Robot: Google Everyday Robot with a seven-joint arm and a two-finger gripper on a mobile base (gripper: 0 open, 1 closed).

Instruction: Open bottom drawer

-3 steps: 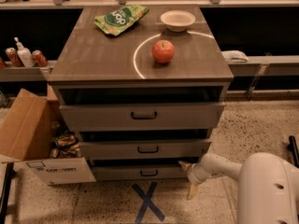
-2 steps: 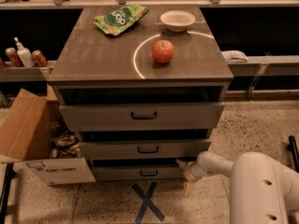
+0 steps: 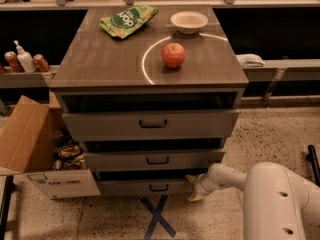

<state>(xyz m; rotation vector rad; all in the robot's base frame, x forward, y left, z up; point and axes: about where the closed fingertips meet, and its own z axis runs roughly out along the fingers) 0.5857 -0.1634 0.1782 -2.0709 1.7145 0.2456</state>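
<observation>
The bottom drawer (image 3: 145,187) is the lowest and narrowest of three grey fronts of the cabinet, with a small black bar handle (image 3: 158,187). It stands slightly out, with a dark gap above it. My gripper (image 3: 193,188) is at the end of the white arm (image 3: 227,176), low at the right end of the bottom drawer front, to the right of the handle. It touches or nearly touches the front's right edge.
The middle drawer (image 3: 152,160) and the top drawer (image 3: 150,124) sit above. An apple (image 3: 173,54), a white bowl (image 3: 189,21) and a green chip bag (image 3: 127,19) lie on the cabinet top. An open cardboard box (image 3: 45,154) stands at the left. A blue tape X (image 3: 157,216) marks the floor.
My gripper and arm have moved left along the floor level, closer to the right end of the bottom drawer front. The bottom drawer has come out slightly further.
</observation>
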